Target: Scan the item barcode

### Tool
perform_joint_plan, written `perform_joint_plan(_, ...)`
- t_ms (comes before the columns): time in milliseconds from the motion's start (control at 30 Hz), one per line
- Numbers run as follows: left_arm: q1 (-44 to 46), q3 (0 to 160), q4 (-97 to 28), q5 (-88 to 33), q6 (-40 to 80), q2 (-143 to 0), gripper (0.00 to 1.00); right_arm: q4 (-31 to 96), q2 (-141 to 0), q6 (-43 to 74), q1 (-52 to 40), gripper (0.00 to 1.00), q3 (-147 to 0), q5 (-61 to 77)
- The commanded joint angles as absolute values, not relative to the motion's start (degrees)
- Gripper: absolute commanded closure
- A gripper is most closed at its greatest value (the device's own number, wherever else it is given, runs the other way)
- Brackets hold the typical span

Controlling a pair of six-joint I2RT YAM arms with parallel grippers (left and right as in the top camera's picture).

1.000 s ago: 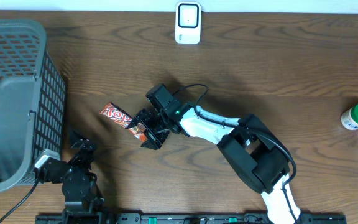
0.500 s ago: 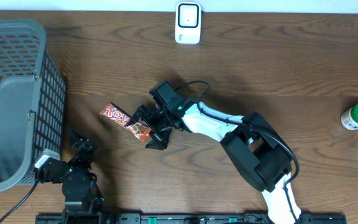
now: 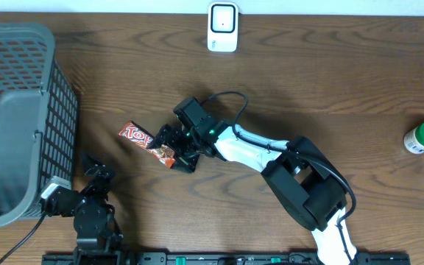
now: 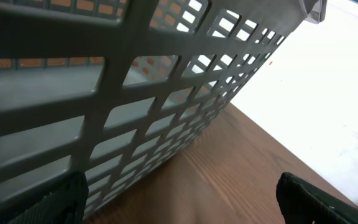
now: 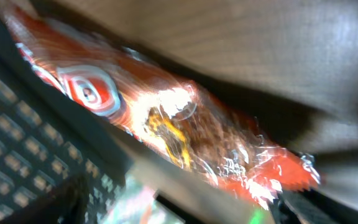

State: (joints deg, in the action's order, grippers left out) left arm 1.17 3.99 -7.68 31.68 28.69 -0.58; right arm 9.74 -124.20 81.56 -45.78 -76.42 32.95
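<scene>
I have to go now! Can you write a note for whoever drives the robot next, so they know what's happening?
Left gripper: fingers wide open, empty, next to the basket.
Right gripper: at the right end of the red snack packet; can't tell if it's gripping.
White scanner: at the back edge, well away from the packet.
Done: packet reached.
Left: lift it, show its barcode to the scanner.

Overhead top-down — wrist views close: basket [image 4: 135, 93], wrapper [image 5: 185, 137]
</scene>
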Motion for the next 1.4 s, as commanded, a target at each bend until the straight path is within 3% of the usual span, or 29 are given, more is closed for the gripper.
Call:
perform_joint_plan(0,0.97,2.96,-8.95,32.62,28.58,-0.23,0.03,13.06,-136.09,75.16,-44.71,0.15,-69.6,-2.55)
perform_joint_plan(233,0.99,2.96,-8.95,32.62,28.6,-0.23,0.03,13.28,-136.14,75.4,-45.08,0.28,-69.6,-2.96)
perform_joint_plan(333,0.97,2.96,-8.95,32.6,28.6,-0.23,0.03,13.91,-136.49,76.69,-45.08,0.49,-69.6,-2.81)
perform_joint_plan(367,0.97,2.96,-8.95,32.62,28.6,-0.23,0.03,14.24,-136.64,77.23,-45.01,0.6,-69.6,-2.48)
perform_joint_plan(400,0.97,2.96,-8.95,32.62,28.58,-0.23,0.03,14.41,-136.64,77.3,-44.95,0.78,-69.6,-2.22)
perform_joint_plan(467,0.99,2.96,-8.95,32.62,28.6,-0.23,0.03,14.33,-136.64,77.28,-44.93,0.98,-69.63,-1.83)
perform_joint_plan(700,0.99,2.96,-8.95,32.62,28.6,-0.23,0.03,17.12,-131.68,67.85,-44.29,0.99,-71.26,-4.34)
perform_joint_plan(1000,0.97,2.96,-8.95,32.62,28.58,-0.23,0.03,41.5,-109.1,61.82,-43.9,0.99,-71.26,-25.8)
perform_joint_plan(1167,0.97,2.96,-8.95,32.6,28.58,-0.23,0.03,45.6,-101.95,52.07,-42.15,0.99,-71.26,-25.74)
perform_joint_plan(1233,0.99,2.96,-8.95,32.62,28.6,-0.23,0.03,45.76,-100.01,50.92,-41.06,0.96,-71.24,-20.86)
perform_joint_plan(1300,0.97,2.96,-8.95,32.62,28.6,-0.23,0.03,44.91,-99.07,50.92,-39.55,0.45,-71.24,-11.42)
perform_joint_plan(1367,0.97,2.96,-8.95,32.62,28.6,-0.23,0.03,43.81,-99.68,50.96,-38.61,0.11,-71.2,-3.9)
